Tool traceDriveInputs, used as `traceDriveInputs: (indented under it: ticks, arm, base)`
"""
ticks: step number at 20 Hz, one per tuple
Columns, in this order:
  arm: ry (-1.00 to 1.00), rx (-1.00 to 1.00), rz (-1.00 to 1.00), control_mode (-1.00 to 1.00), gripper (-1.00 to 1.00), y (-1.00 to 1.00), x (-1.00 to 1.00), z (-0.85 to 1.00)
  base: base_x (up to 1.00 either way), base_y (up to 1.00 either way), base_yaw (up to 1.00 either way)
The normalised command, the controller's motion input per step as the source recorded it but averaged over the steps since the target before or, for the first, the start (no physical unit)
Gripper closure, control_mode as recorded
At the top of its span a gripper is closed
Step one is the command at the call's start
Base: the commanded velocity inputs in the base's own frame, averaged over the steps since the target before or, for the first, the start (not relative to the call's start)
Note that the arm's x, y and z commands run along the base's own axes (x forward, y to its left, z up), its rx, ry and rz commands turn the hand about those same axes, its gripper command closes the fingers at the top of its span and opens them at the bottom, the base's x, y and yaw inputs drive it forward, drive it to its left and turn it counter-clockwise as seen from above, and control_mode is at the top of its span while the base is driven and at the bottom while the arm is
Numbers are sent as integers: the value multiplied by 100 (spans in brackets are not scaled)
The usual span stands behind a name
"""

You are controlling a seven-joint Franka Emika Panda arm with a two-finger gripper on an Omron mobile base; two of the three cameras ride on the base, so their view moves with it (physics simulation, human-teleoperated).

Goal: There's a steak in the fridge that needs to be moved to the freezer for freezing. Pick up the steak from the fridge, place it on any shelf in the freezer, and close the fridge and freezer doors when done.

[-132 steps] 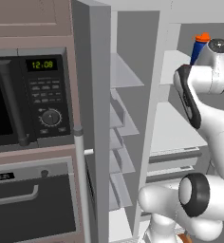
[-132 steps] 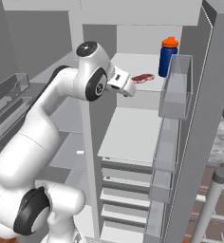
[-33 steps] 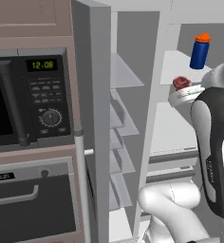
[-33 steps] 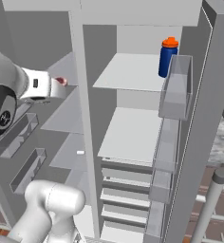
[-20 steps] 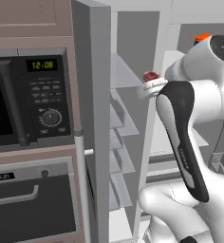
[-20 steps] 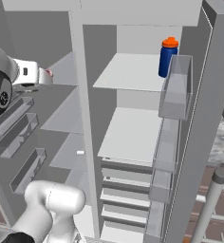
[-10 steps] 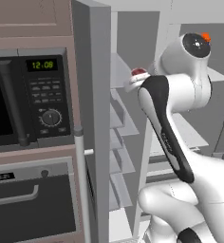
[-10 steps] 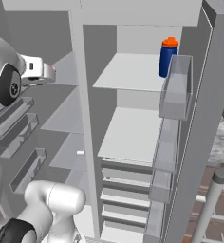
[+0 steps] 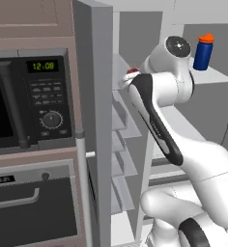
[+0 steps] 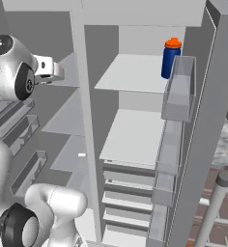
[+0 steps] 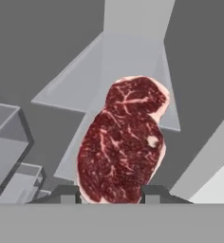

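Note:
The steak, a red marbled slab with a pale rim, stands up between my two fingertips; my gripper is shut on its lower edge. In the left base view the gripper is at the front of the freezer, level with an upper shelf, and a red sliver of steak shows above it. From the right, the gripper sits left of the divider, in front of the freezer opening. The hand view looks down at a translucent shelf behind the steak.
A blue bottle with an orange cap stands on the fridge's upper shelf. The fridge door stands open with clear bins. The freezer door is open beside a black wall oven.
The arm has swung left with the steak, from in front of the fridge section to the freezer opening. The steak stays in the grip.

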Motion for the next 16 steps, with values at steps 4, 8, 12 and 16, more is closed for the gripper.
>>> traceDriveInputs:
  ticks: [4,8,12,16]
  arm:
    - [1,-1,0,-100,100,0,53,-4]
    - [1,0,0,-100,100,4,48,-18]
    - [6,0,0,-100,100,6,39,-21]
    - [0,-1,0,-100,100,2,41,-19]
  base:
    - [0,0,0]
    - [0,0,0]
    - [0,0,0]
    - [0,0,0]
